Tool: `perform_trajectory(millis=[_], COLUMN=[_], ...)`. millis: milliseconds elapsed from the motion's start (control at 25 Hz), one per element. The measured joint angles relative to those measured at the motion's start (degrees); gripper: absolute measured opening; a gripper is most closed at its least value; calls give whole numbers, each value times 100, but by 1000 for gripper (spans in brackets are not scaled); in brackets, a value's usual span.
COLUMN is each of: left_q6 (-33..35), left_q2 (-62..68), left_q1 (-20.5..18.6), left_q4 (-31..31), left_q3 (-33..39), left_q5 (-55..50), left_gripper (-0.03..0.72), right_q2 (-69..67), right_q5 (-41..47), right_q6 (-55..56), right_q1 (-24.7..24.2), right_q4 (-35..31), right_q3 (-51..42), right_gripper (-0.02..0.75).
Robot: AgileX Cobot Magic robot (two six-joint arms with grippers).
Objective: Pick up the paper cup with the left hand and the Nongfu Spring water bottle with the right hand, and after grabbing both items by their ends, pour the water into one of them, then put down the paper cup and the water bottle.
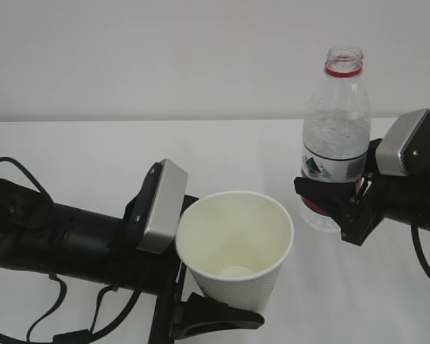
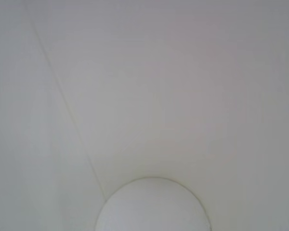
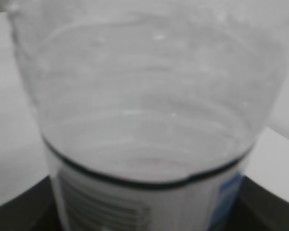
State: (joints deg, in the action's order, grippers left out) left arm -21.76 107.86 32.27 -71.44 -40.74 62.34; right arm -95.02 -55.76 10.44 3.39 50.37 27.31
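Left gripper [image 1: 201, 304]: clamped around the lower part of the paper cup, one black finger [image 1: 215, 315] showing under its base.
Paper cup [image 1: 236, 251]: held at the front middle, tilted so its open mouth faces the outside camera; it is empty.
Right gripper [image 1: 337, 201]: clamped on the water bottle at its label band.
Water bottle [image 1: 335, 129]: upright, uncapped, red neck ring at the top, right of the cup and apart from it.
Cup edge: the rim stands clear of the bottle, with bare table between them.
Open room: free table behind the cup and left of the bottle, up to the far table edge.
Left arm [image 1: 57, 236]: lies low across the left foreground, cables hanging below it.
Table [image 1: 93, 150]: plain white.
Wall [image 1: 165, 57]: pale grey, meets the table in a straight line.
Left wrist view: filled by the cup's [image 2: 149, 96] cream inside.
Right wrist view: filled by the bottle's [image 3: 144, 96] clear ribbed wall, blurred.
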Motion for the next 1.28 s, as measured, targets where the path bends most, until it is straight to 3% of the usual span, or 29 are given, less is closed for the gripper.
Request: perform_trajectory(millis=[440,1080,1280], left_q6=[72,80,80], left_q2=[0,0,0], left_q1=[52,217,320], left_q4=[288,336,722], left_q3=[0,0,0], left_q5=[-37,-7,44], left_gripper=[564,564,564], right_q2=[238,637,637], right_q5=[-2,640,667], right_q6=[-33,-309,-738], right_q1=[0,0,0], right_q4=[282,1186,1224], right_q3=[16,854,900], right_gripper=[513,513,513])
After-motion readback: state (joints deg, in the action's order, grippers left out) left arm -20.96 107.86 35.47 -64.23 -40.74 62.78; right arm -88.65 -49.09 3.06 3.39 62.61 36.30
